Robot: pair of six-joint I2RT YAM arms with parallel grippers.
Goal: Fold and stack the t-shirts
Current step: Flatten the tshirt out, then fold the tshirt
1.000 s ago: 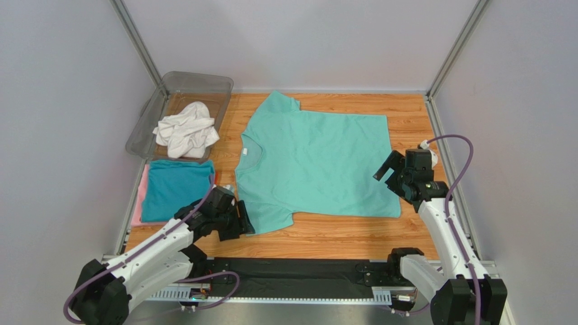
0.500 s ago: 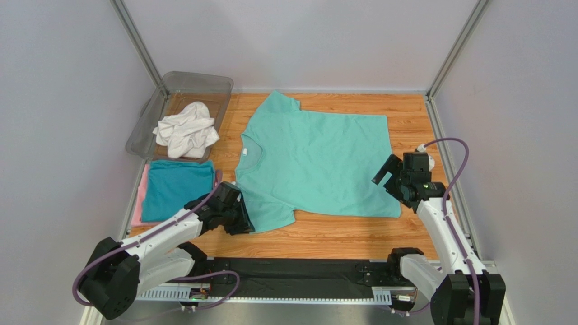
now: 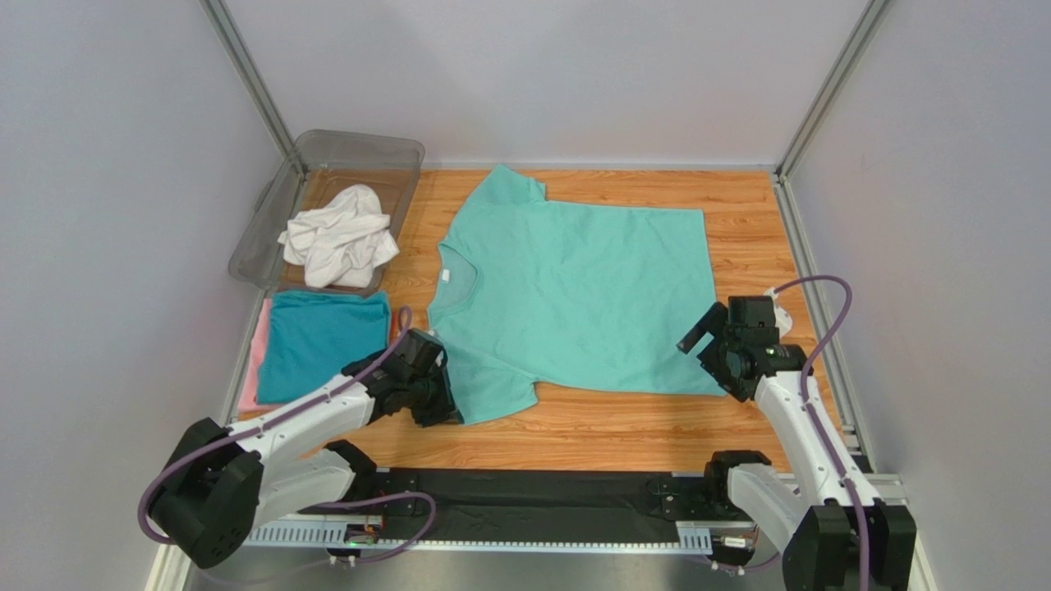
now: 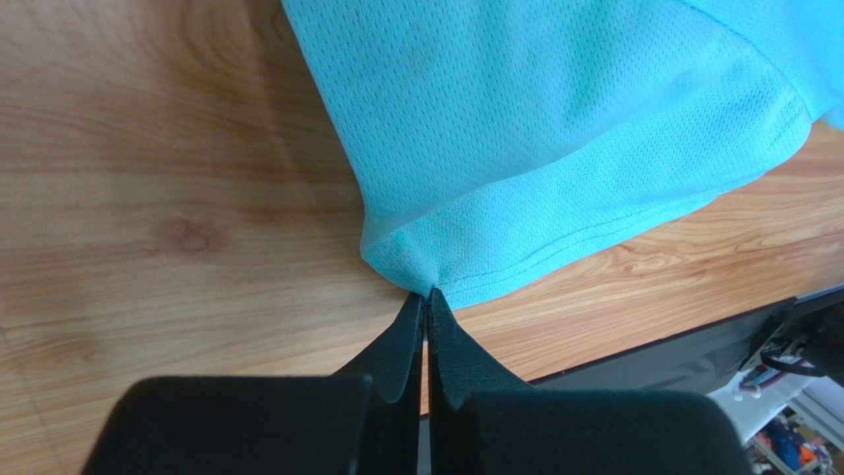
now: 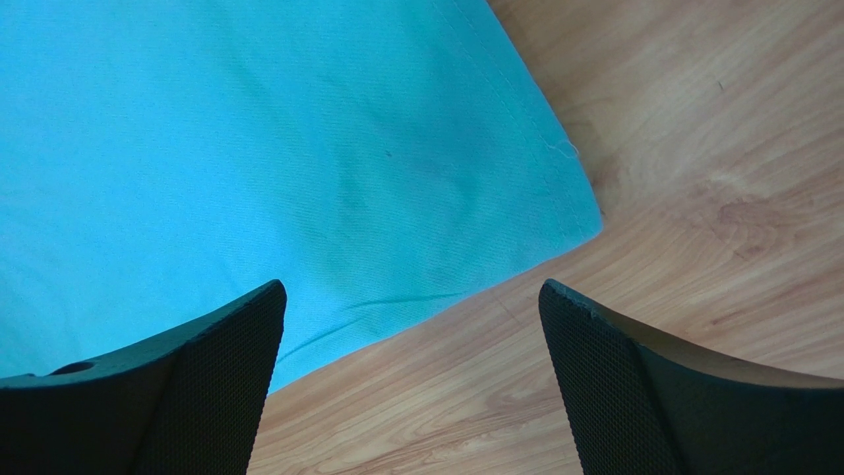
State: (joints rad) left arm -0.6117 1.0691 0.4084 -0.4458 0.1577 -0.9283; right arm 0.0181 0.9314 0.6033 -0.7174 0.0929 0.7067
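A mint green t-shirt [image 3: 580, 296] lies spread flat on the wooden table, collar to the left. My left gripper [image 3: 442, 404] is at its near sleeve, and in the left wrist view the left gripper [image 4: 427, 294] is shut on a pinch of the sleeve's hem [image 4: 466, 267]. My right gripper [image 3: 706, 357] hovers open over the shirt's near right corner. In the right wrist view the right gripper [image 5: 410, 289] has nothing between its fingers, with the hem corner [image 5: 580, 213] just ahead. A crumpled white t-shirt [image 3: 337, 238] lies in the bin. A folded teal t-shirt [image 3: 318, 342] sits on a pink one [image 3: 257, 357].
The clear plastic bin [image 3: 370, 150] stands at the back left against the wall. The folded stack lies just in front of it, beside my left arm. A black strip [image 3: 543, 493] runs along the table's near edge between the arm bases.
My left gripper slid in to the near sleeve and closed on its hem. My right gripper came nearer and lower, toward the shirt's near right corner, staying open.
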